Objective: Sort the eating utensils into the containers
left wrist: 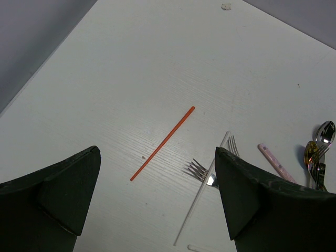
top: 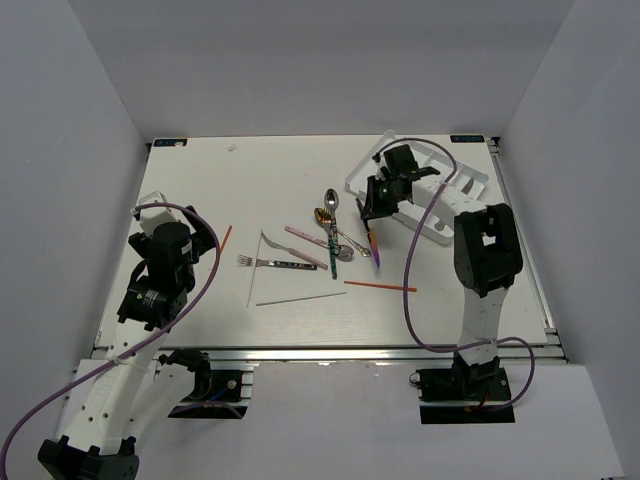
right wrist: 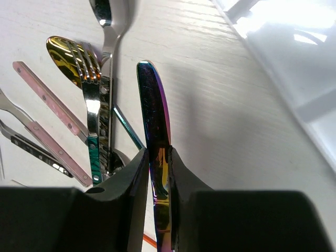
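Note:
My right gripper (right wrist: 157, 155) is shut on an iridescent purple knife (right wrist: 152, 105), clamped flat between both fingers, and its rounded end points away from the wrist. From above, this gripper (top: 372, 212) sits just left of the white tray (top: 462, 185), with the knife (top: 373, 240) hanging below it. A cluster of utensils lies mid-table: a silver spoon (top: 331, 200), a gold spoon (top: 322, 214), a pink-handled piece (top: 305, 237) and a fork (top: 270, 262). My left gripper (left wrist: 157, 157) is open above a red chopstick (left wrist: 163, 143).
A second red chopstick (top: 380, 286) and two pale chopsticks (top: 255, 270) (top: 300, 297) lie on the table. Part of the white tray, with its inside, shows at the right wrist view's upper right. White enclosure walls surround the table.

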`<state>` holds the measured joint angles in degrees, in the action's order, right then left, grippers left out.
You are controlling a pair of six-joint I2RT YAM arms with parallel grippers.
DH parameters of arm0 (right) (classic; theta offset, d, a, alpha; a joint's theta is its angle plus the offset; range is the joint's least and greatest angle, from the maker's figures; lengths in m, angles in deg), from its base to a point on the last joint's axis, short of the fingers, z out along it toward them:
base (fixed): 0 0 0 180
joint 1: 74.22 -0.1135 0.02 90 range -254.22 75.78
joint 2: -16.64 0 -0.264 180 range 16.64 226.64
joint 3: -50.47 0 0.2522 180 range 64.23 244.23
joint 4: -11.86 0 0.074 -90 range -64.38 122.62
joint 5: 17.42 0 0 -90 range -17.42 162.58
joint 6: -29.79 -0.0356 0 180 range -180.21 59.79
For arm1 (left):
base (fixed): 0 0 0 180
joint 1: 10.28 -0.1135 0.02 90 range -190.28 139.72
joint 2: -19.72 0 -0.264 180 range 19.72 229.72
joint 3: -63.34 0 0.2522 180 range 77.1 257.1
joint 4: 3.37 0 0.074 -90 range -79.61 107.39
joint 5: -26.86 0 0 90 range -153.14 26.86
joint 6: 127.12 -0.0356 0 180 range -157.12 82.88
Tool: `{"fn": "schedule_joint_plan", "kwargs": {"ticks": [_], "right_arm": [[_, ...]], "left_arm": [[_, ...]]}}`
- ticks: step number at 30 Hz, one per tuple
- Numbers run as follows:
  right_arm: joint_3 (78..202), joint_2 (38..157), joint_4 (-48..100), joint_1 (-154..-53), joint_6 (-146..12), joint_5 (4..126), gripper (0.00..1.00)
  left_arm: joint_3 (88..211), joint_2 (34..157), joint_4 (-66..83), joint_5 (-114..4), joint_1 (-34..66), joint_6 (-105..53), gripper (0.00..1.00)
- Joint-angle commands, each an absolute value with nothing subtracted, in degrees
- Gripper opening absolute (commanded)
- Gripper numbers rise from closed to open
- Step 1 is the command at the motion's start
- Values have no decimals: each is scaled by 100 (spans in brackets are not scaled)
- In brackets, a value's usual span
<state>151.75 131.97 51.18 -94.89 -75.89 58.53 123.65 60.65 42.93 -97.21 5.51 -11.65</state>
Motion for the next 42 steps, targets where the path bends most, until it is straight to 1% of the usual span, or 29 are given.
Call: {"fn": "schedule_joint_plan", "kwargs": {"ticks": [1, 10, 16, 19, 24, 31, 33, 39, 42], "right_arm": [[15124, 12765, 5154, -9259, -7629, 5834, 0], [15036, 12518, 5234, -8232, -7717, 5702, 0], [15370, 12623, 5444, -7168, -7673, 5614, 0], [15878, 12922, 5663, -6782, -7690, 5439, 0], [17037, 13643, 6077, -6473, -7690, 5456, 0], [17962, 14346, 6130, -6183, -8103, 5272, 0], [17902, 14399, 5964, -6174, -8217, 5289, 0], [16682, 13908, 5051, -6174, -8709, 5763, 0], [16408, 13802, 4874, -6174, -8824, 5982, 0]], "left_arm": [[12360, 6024, 4265, -9742, 510, -1199, 98], [12360, 6085, 4239, -9698, 510, -1207, 98], [12351, 6182, 4212, -9637, 510, -1225, 98], [12351, 6279, 4195, -9549, 510, -1234, 98], [12342, 6323, 4204, -9496, 519, -1234, 98], [12342, 6323, 4195, -9478, 519, -1243, 98], [12342, 6305, 4195, -9496, 528, -1243, 98], [12333, 6314, 4195, -9478, 519, -1243, 98], [12333, 6305, 4195, -9487, 519, -1243, 98]]}}
